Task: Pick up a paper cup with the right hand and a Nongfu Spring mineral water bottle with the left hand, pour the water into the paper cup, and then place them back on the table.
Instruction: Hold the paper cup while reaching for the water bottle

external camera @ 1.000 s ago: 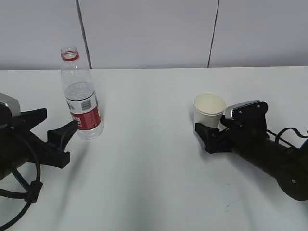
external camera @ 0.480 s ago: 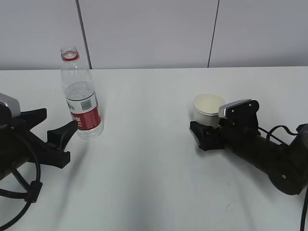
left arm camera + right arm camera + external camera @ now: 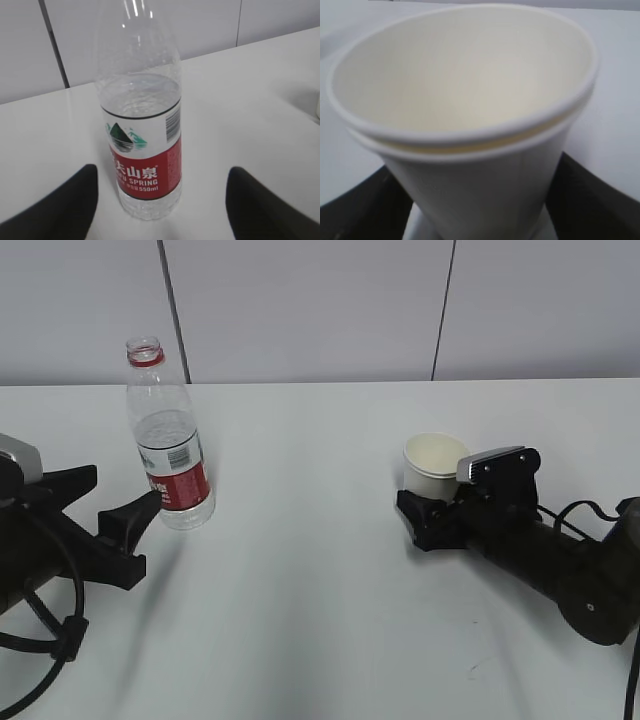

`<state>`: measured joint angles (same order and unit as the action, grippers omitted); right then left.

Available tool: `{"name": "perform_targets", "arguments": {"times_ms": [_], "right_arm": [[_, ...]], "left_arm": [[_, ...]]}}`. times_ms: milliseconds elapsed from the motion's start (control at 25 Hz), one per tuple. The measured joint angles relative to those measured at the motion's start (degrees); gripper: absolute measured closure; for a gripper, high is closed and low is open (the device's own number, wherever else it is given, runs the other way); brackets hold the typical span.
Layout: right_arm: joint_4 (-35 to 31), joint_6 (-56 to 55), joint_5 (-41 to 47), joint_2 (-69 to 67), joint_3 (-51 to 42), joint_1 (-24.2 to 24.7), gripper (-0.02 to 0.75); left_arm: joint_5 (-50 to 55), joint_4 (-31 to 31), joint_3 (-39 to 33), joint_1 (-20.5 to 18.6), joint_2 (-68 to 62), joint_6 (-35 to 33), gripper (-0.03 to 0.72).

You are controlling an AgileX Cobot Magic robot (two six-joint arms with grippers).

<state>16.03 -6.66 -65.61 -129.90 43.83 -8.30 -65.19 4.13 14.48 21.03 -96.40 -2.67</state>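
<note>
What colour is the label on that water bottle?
Red below, white above with a green mountain logo; the bottle's label shows best in the left wrist view.

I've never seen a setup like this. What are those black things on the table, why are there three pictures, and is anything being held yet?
The black things are two robot arms, each ending in a two-fingered pincer. One picture looks at the white table from the front; the other two come from small cameras on the arms' wrists.

The left pincer is open, its fingers just short of an uncapped, partly filled water bottle with a red label, not gripping it.

The right pincer sits around a white paper cup, which looks empty. In its close-up the cup fills the picture, with dark fingers at both sides. Whether they already squeeze it, I cannot tell. Both things seem to stand on the table.
</note>
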Motion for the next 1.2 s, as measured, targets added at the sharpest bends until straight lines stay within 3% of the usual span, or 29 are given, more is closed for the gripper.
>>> {"name": "perform_targets", "arguments": {"times_ms": [1200], "right_arm": [[0.5,-0.5,0.0,2.4,0.0,0.0,0.153]], "left_arm": [[0.0,0.0,0.0,0.0,0.0,0.0,0.197]]}}
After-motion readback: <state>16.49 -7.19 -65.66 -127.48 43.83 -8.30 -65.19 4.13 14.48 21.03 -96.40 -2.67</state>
